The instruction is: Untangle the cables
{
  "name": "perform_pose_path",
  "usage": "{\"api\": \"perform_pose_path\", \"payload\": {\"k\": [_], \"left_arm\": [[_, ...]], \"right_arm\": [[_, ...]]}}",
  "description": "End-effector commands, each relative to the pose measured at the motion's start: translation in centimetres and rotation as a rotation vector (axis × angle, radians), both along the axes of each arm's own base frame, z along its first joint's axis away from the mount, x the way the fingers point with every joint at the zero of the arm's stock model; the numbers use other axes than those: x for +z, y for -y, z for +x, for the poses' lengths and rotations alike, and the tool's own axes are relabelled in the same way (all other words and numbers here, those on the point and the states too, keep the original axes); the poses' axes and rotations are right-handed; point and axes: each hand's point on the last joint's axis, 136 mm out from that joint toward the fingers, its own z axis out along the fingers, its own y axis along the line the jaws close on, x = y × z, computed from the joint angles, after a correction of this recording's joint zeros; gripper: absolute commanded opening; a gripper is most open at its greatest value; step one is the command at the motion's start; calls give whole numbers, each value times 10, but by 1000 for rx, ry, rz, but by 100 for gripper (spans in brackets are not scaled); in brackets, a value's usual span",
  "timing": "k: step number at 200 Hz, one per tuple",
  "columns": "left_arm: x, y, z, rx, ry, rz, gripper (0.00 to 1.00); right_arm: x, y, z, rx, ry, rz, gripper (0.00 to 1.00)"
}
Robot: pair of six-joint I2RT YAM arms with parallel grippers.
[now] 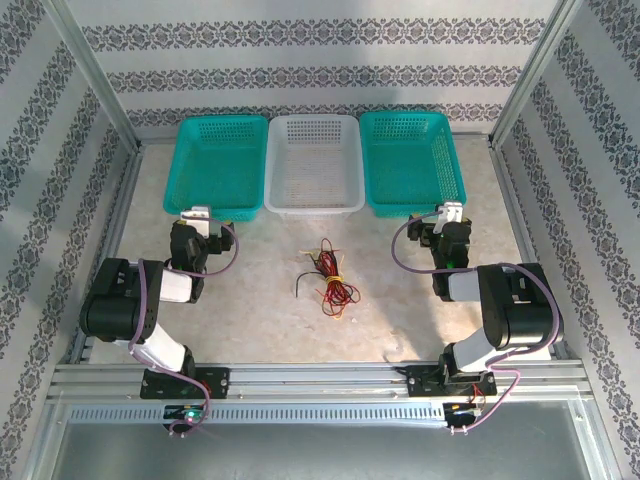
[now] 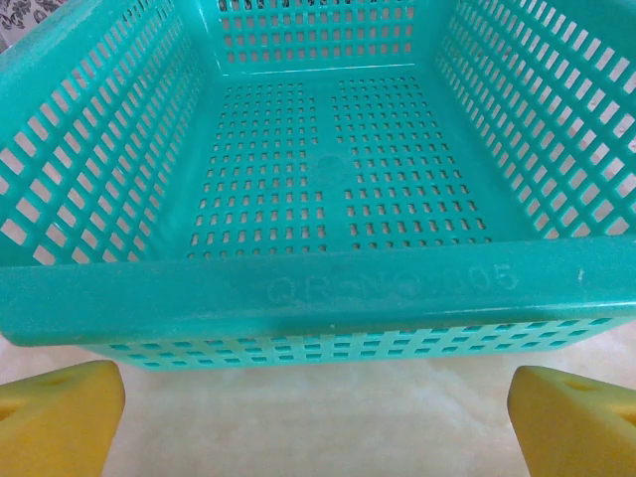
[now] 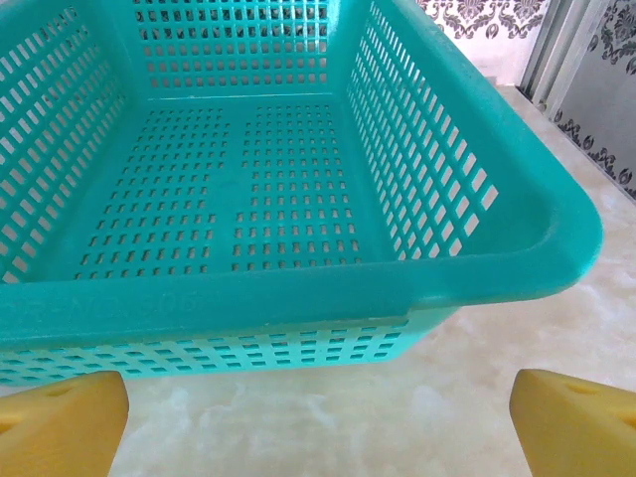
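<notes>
The cables (image 1: 328, 276), thin red, black and yellow wires, lie in one tangled bundle on the table's middle, between the two arms. My left gripper (image 1: 197, 215) sits to their left, just in front of the left teal basket (image 1: 215, 165), and stands open with nothing between its yellow fingers (image 2: 60, 417). In the left wrist view my left gripper (image 2: 318, 437) faces that left teal basket's near rim (image 2: 318, 293). My right gripper (image 1: 449, 216) is to the right of the cables, open and empty. In the right wrist view my right gripper (image 3: 318, 437) faces the right teal basket (image 3: 298, 288).
A white basket (image 1: 314, 163) stands between the left teal basket and the right teal basket (image 1: 410, 160) along the table's far side. Aluminium frame rails border the table left, right and near. Purple arm cables (image 1: 400, 255) loop beside each wrist.
</notes>
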Motion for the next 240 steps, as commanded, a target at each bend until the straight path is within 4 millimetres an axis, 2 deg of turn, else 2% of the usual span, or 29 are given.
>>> {"api": "perform_pose_path", "payload": {"k": [1, 157, 191, 205, 214, 231, 240], "left_arm": [[2, -1, 3, 10, 1, -8, 99], [1, 0, 3, 3, -7, -19, 99], [3, -1, 3, 6, 4, -14, 99], [18, 1, 0, -4, 32, -9, 99], [31, 4, -5, -10, 13, 2, 99], [81, -8, -15, 97, 41, -34, 100], [104, -15, -24, 160, 59, -98, 99]], "right_arm": [[10, -4, 4, 25, 29, -5, 98], [9, -4, 4, 27, 28, -4, 98], [21, 4, 3, -23, 24, -4, 98], [32, 2, -2, -24, 35, -13, 98], [49, 1, -9, -47, 42, -33, 98], [81, 5, -32, -172, 30, -28, 98], [89, 11, -48, -231, 7, 29, 98]]}}
